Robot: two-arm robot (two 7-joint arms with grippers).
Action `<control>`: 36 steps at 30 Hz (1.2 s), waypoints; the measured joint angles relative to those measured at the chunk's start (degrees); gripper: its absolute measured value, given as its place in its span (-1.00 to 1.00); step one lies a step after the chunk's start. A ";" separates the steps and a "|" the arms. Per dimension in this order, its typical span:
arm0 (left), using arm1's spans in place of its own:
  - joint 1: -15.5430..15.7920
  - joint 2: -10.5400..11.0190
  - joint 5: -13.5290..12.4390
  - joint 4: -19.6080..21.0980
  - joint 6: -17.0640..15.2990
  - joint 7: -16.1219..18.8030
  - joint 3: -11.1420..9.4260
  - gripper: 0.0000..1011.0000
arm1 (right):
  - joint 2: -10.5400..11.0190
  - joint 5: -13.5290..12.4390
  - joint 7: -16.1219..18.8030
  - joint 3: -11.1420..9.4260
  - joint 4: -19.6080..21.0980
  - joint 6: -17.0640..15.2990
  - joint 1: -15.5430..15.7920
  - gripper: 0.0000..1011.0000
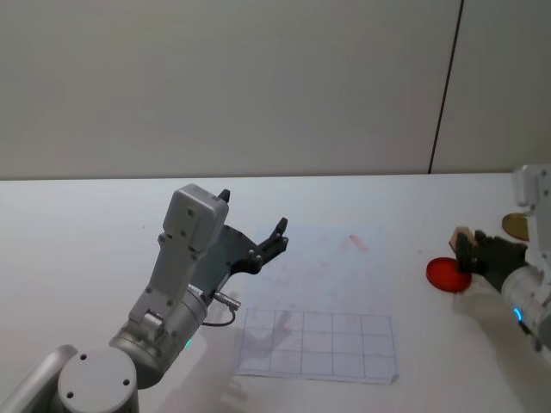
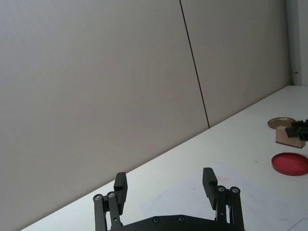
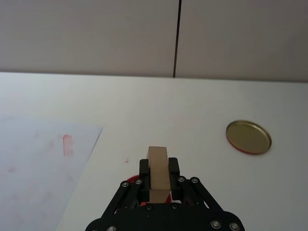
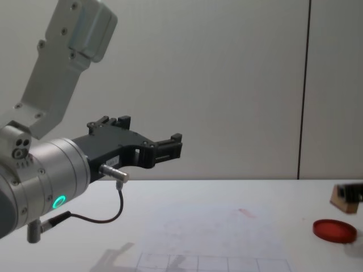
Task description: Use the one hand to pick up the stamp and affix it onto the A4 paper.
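Note:
The stamp [image 3: 158, 174], a light-tan wooden block, sits between the fingers of my right gripper [image 3: 158, 167], which is shut on it. In the head view the right gripper [image 1: 471, 251] holds the stamp [image 1: 461, 237] at the table's right side, a little above the flat red disc [image 1: 446, 275]. The chest view shows the stamp [image 4: 342, 198] raised over the disc [image 4: 334, 230]. The A4 paper [image 1: 327, 297] lies in the middle of the table, its grid lines near the front edge and faint reddish marks farther back. My left gripper [image 1: 252, 213] hangs open and empty above the paper's left side.
A round gold lid [image 3: 248, 137] lies on the white table beyond the red disc, at the far right. A black cable with a metal plug [image 4: 115, 173] loops under the left wrist. A grey wall stands behind the table.

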State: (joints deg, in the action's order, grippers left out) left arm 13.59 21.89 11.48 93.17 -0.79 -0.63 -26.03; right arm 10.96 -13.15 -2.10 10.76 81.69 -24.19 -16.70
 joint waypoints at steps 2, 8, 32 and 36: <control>0.00 0.00 0.00 0.00 0.00 0.00 0.00 0.96 | 0.12 0.26 -0.01 -0.08 1.25 0.37 0.15 -0.56; 0.00 0.00 0.00 0.00 0.00 0.00 0.00 0.96 | 0.40 0.93 0.04 -0.27 5.33 0.96 0.46 -0.56; 0.00 0.00 0.00 0.00 0.00 0.00 0.00 0.96 | -2.29 3.88 4.75 3.37 15.05 -5.47 0.93 -0.56; 0.00 0.00 0.00 0.00 0.00 0.00 0.00 0.96 | -2.79 4.75 4.95 4.00 14.59 -6.47 0.93 -0.56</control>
State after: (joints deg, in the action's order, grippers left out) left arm 13.59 21.89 11.48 93.18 -0.79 -0.62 -26.02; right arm 8.18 -8.40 2.85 14.75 96.29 -30.66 -15.76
